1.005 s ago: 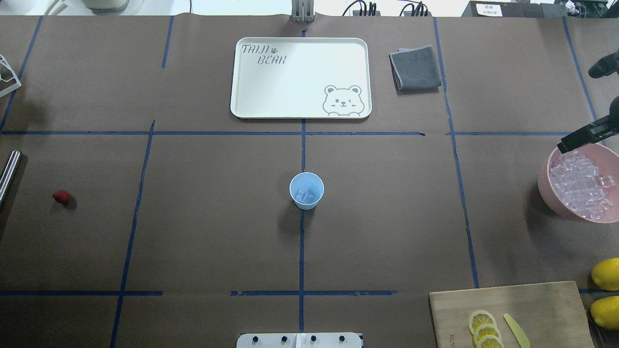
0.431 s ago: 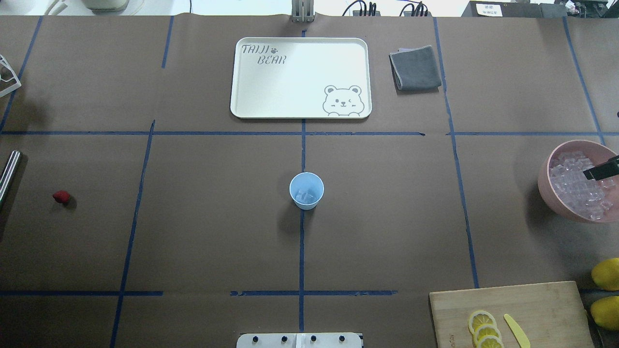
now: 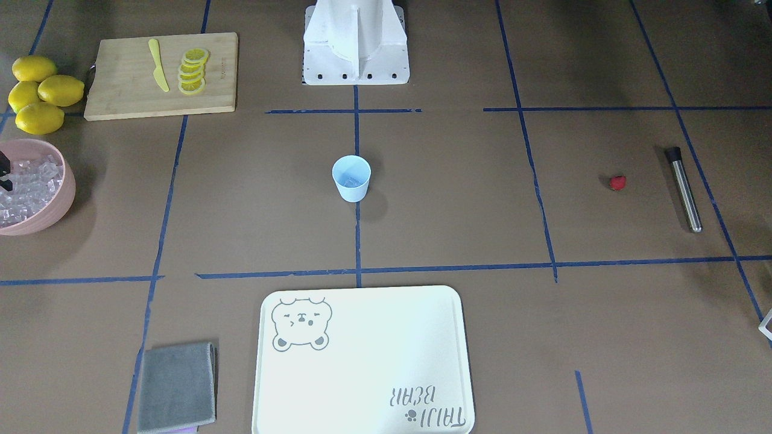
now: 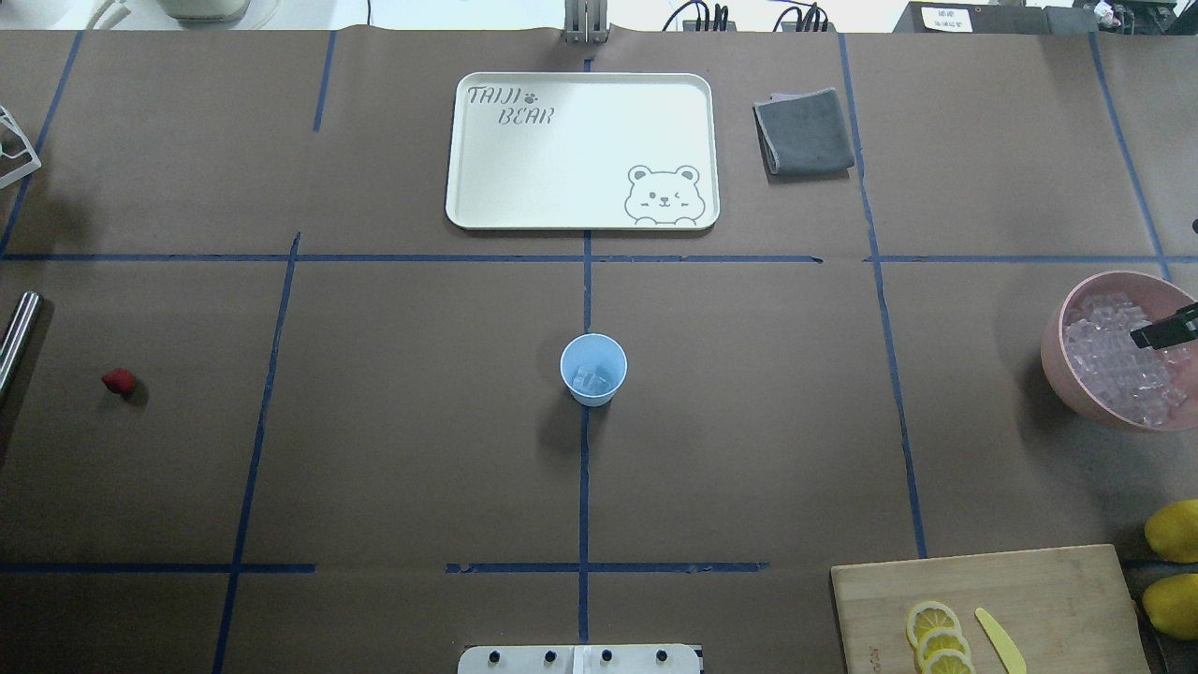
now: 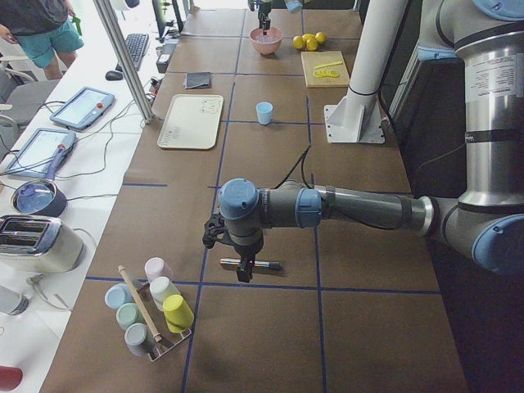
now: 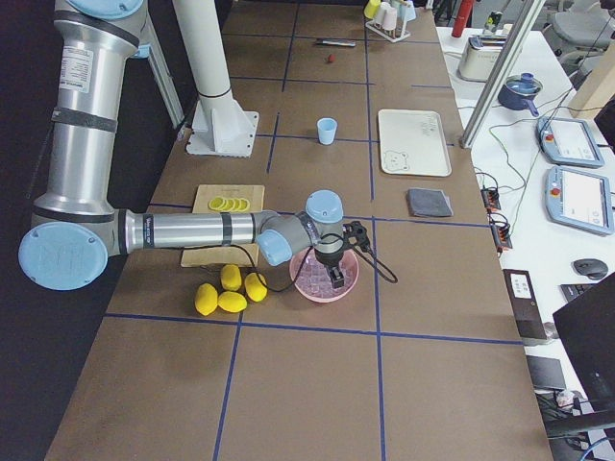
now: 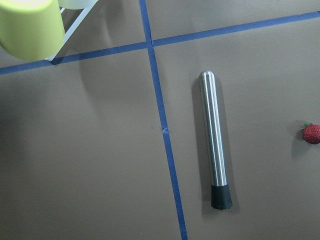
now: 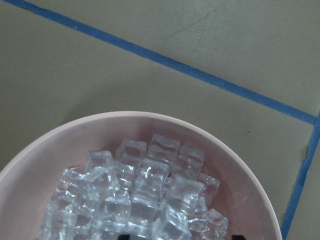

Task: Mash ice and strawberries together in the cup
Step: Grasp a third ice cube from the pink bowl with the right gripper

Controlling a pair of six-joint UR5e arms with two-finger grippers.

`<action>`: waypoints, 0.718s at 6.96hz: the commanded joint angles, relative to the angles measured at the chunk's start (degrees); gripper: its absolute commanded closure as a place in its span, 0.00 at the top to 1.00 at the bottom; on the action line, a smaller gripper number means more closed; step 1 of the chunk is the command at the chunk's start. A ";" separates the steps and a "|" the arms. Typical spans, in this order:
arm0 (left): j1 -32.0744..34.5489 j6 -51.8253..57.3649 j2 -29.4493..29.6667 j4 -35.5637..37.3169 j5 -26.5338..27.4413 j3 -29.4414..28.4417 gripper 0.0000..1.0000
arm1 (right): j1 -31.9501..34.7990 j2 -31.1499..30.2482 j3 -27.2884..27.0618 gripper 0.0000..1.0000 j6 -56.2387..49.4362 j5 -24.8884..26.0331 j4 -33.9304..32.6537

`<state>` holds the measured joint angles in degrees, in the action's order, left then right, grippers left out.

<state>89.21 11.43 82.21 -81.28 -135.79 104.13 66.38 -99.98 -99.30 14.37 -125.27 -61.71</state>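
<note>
The light blue cup (image 4: 593, 369) stands at the table's centre with a few ice cubes in it; it also shows in the front view (image 3: 351, 178). A heap of ice (image 8: 145, 195) fills the pink bowl (image 4: 1058, 360) at the right edge. My right gripper (image 4: 1163, 330) is down over that ice, its fingertips (image 8: 125, 236) apart at the wrist view's bottom edge. The strawberry (image 4: 119, 381) lies on the table at the far left, beside a steel muddler (image 7: 215, 145). My left gripper (image 5: 237, 262) hovers above the muddler; I cannot tell whether it is open or shut.
A cream tray (image 4: 468, 215) and a folded grey cloth (image 4: 803, 131) lie at the far side. A cutting board (image 4: 1029, 580) with lemon slices and a yellow knife, plus whole lemons (image 4: 1172, 530), sits at the near right. A cup rack (image 5: 151, 307) stands at the left end.
My right gripper has come down from the bowl's far rim onto the ice and moved toward the right edge. In the last half second it hardly moved.
</note>
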 commanded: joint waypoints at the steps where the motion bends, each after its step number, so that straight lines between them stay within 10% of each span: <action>1: 0.00 0.00 -0.03 0.07 -0.01 0.02 1.00 | -0.20 0.40 0.50 0.67 0.92 -0.06 0.01; 5: 0.00 0.00 -0.38 0.07 -0.01 0.02 1.00 | -0.64 1.98 2.79 0.66 1.28 -0.14 0.01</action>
<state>89.21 11.39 82.07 -81.21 -135.79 104.15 65.88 -98.18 -97.21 15.64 -125.35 -61.78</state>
